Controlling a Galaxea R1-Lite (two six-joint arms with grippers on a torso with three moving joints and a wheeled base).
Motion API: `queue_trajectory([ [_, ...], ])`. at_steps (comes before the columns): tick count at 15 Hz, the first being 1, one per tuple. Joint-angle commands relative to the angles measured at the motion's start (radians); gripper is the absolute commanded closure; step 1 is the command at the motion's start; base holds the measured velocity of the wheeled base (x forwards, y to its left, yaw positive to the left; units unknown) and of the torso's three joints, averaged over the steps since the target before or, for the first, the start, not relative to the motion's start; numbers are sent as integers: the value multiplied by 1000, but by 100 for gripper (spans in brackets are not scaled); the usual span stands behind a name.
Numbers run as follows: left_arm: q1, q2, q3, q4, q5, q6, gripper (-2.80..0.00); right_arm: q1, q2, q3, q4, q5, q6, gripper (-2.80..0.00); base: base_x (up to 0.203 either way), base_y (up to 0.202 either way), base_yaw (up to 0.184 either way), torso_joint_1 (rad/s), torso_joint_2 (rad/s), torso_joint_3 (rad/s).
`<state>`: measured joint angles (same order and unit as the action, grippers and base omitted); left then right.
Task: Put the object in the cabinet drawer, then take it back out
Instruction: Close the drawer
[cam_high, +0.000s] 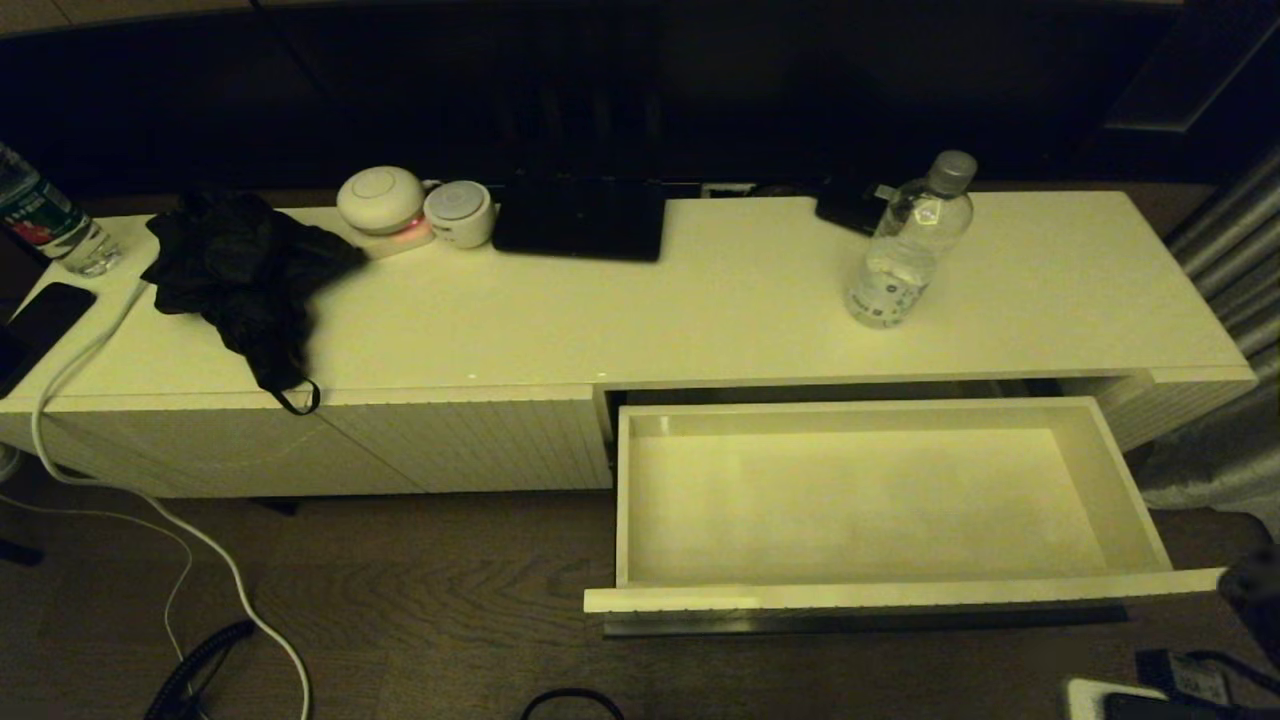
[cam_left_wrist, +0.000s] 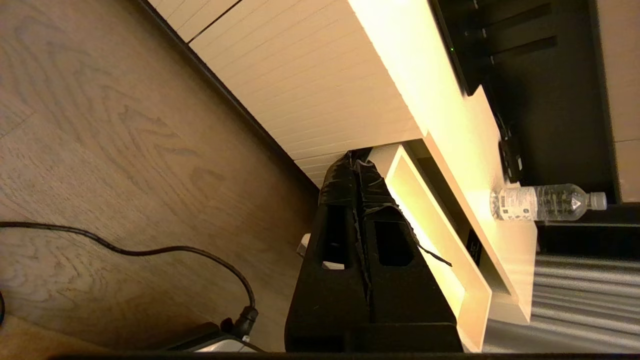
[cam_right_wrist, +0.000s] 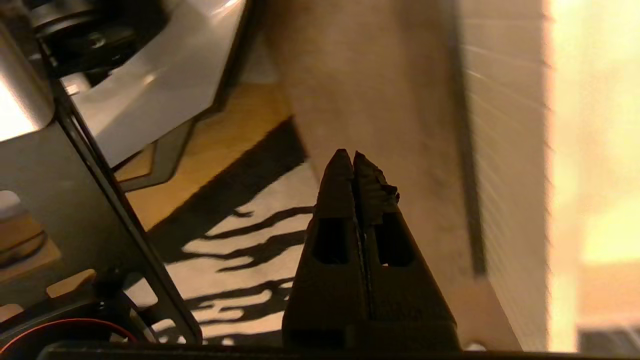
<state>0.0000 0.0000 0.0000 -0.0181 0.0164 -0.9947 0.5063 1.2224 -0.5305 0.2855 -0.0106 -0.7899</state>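
While the cabinet drawer (cam_high: 880, 500) stands pulled fully out with its white inside bare, the water bottle (cam_high: 908, 242) stands upright on the tabletop (cam_high: 700, 300), behind the drawer's opening and toward its right side. Neither claw holds it. The left claw (cam_left_wrist: 356, 159) hangs low over the wooden floor (cam_left_wrist: 100, 150), its two fingers pressed together on nothing; past its tips lie the drawer's near corner and the ribbed cabinet front, with the bottle (cam_left_wrist: 545, 202) well apart, up beyond them on the cabinet top. The right claw (cam_right_wrist: 350, 157) is likewise closed and empty, low beside a ribbed white panel (cam_right_wrist: 505, 150), above a floor with dark stripes. On the far left of the tabletop, well apart from both claws, lie a black cloth (cam_high: 245, 270), two round white devices (cam_high: 415, 205) and a bottle with a red-green label (cam_high: 50, 225).
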Motion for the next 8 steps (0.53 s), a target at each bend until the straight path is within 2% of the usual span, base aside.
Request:
queue_trajectory([
  [1,0,-2,0,0,0,-5,0,-22,181,-21,-16,19,-17,0,0,0,0,0,0,0],
  [8,0,-2,0,0,0,-5,0,-31,425,-85,-256,39,-24,0,0,0,0,0,0,0],
])
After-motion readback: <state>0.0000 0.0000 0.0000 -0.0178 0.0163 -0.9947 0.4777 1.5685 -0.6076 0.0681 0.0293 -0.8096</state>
